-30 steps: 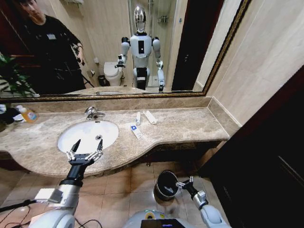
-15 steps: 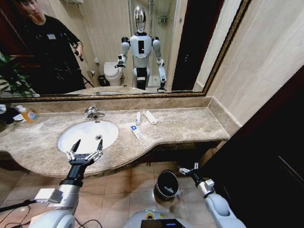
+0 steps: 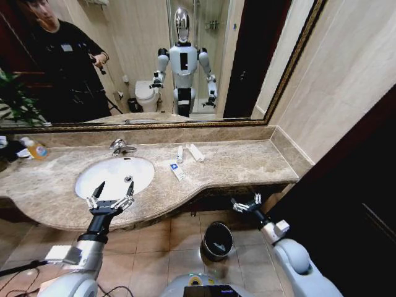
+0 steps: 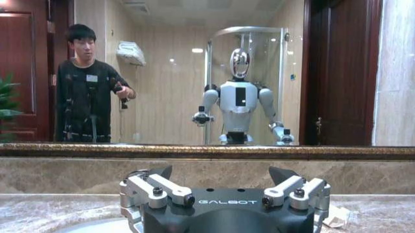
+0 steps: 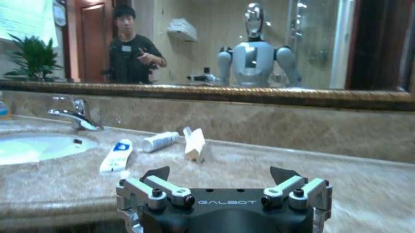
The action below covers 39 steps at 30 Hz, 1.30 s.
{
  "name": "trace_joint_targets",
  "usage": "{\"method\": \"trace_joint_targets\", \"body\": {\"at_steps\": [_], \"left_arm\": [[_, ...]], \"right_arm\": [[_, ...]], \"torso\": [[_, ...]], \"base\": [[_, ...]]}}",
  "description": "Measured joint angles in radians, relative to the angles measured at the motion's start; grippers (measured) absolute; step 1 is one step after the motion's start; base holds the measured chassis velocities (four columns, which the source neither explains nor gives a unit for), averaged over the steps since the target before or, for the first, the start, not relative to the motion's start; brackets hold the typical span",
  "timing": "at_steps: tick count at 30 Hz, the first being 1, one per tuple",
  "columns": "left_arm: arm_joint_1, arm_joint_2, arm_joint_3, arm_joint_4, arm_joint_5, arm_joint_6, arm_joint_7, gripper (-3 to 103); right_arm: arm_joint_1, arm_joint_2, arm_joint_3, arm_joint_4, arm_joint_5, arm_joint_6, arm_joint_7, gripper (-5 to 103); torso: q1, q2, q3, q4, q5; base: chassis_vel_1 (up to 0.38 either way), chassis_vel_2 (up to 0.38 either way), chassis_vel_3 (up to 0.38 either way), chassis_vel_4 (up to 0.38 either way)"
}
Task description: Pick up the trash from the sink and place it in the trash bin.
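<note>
Lying on the beige marble countertop [image 3: 247, 162] beside the white oval sink [image 3: 115, 176], three small white toiletry tubes and packets [image 3: 177, 170] look light, slick and squashy; pinch mid-body. Both the left gripper [image 3: 110, 198] and right gripper [image 3: 247, 203] hang spread, empty, the left over the sink, the right near the round black trash bin [image 3: 217, 241].

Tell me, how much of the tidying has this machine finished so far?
Hard to say what's done: the trash bin on the floor doesn't show its contents clearly. Nothing is in hand: the left gripper hovers open at the sink, the right gripper open by the counter edge above the bin. Left: a blue-marked tube, a white tube and a packet lie on the countertop.
</note>
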Motion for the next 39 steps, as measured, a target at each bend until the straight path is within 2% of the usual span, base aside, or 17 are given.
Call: {"method": "trace_joint_targets", "body": {"at_steps": [3,9,12,19,26,34,39], "left_arm": [[0.000,0.000,0.000,0.000,0.000,0.000,0.000,100],[0.000,0.000,0.000,0.000,0.000,0.000,0.000,100],[0.000,0.000,0.000,0.000,0.000,0.000,0.000,100],[0.000,0.000,0.000,0.000,0.000,0.000,0.000,100],[0.000,0.000,0.000,0.000,0.000,0.000,0.000,100],[0.000,0.000,0.000,0.000,0.000,0.000,0.000,100],[0.000,0.000,0.000,0.000,0.000,0.000,0.000,100]], "right_arm": [[0.064,-0.028,-0.030,-0.020,0.023,-0.046,-0.010,100],[0.156,-0.036,-0.073,-0.072,0.040,-0.095,-0.025,100],[0.235,-0.036,-0.125,-0.113,0.067,-0.117,-0.005,100],[0.359,-0.036,-0.208,-0.197,0.087,-0.130,0.001,100],[0.489,-0.005,-0.295,-0.329,0.112,-0.133,0.000,100],[0.586,0.017,-0.347,-0.423,0.127,-0.133,0.000,100],[0.661,0.027,-0.388,-0.465,0.151,-0.164,0.009,100]], "torso": [[0.000,0.000,0.000,0.0000,-0.0001],[0.000,0.000,0.000,-0.0001,0.0000],[0.000,0.000,0.000,-0.0001,0.0000],[0.000,0.000,0.000,0.0000,-0.0002],[0.000,0.000,0.000,-0.0001,0.0000],[0.000,0.000,0.000,-0.0001,-0.0002],[0.000,0.000,0.000,-0.0001,-0.0003]], "base": [[0.000,0.000,0.000,0.000],[0.000,0.000,0.000,0.000],[0.000,0.000,0.000,0.000],[0.000,0.000,0.000,0.000],[0.000,0.000,0.000,0.000],[0.000,0.000,0.000,0.000],[0.000,0.000,0.000,0.000]]}}
